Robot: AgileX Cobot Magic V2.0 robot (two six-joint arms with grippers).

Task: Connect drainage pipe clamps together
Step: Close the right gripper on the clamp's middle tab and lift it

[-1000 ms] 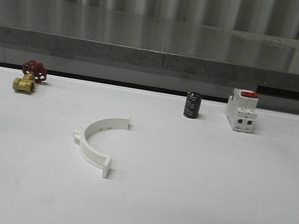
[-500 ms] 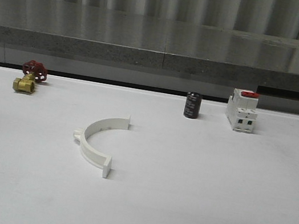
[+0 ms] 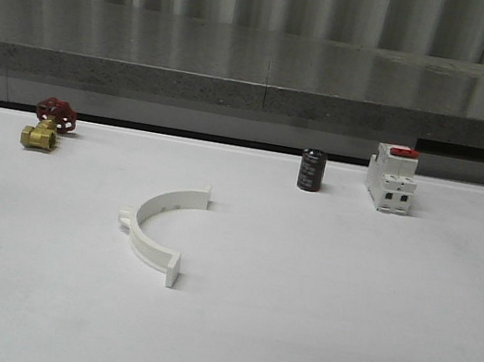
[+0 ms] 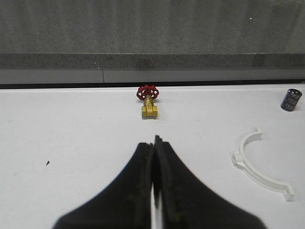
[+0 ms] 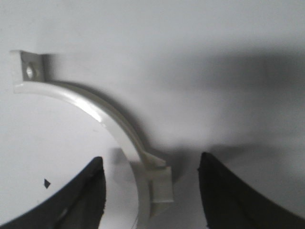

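The bench (image 3: 310, 324) was a plain white surface, backed by a grey speckled stone ledge (image 3: 261, 72) with pale ribbed panelling above it. Along the far edge stood a brass valve with a red handwheel (image 3: 48, 124) at the left, a dark cylinder (image 3: 311, 170) near the middle, and a white boxy switch with a red top (image 3: 391, 177) just to its right.

One white clamp half (image 3: 159, 227) lay flat on the bench left of centre, its open side facing right, a small tab on its outer curve. The left hand (image 4: 154, 148) had its fingers pressed together with nothing between them; that half-ring lay well off to one side of it, near the cylinder.

The second clamp half (image 5: 102, 117) lay on the bench directly beneath the right hand (image 5: 151, 183), whose fingers stood wide apart, the piece's tabbed middle between them without touching either.
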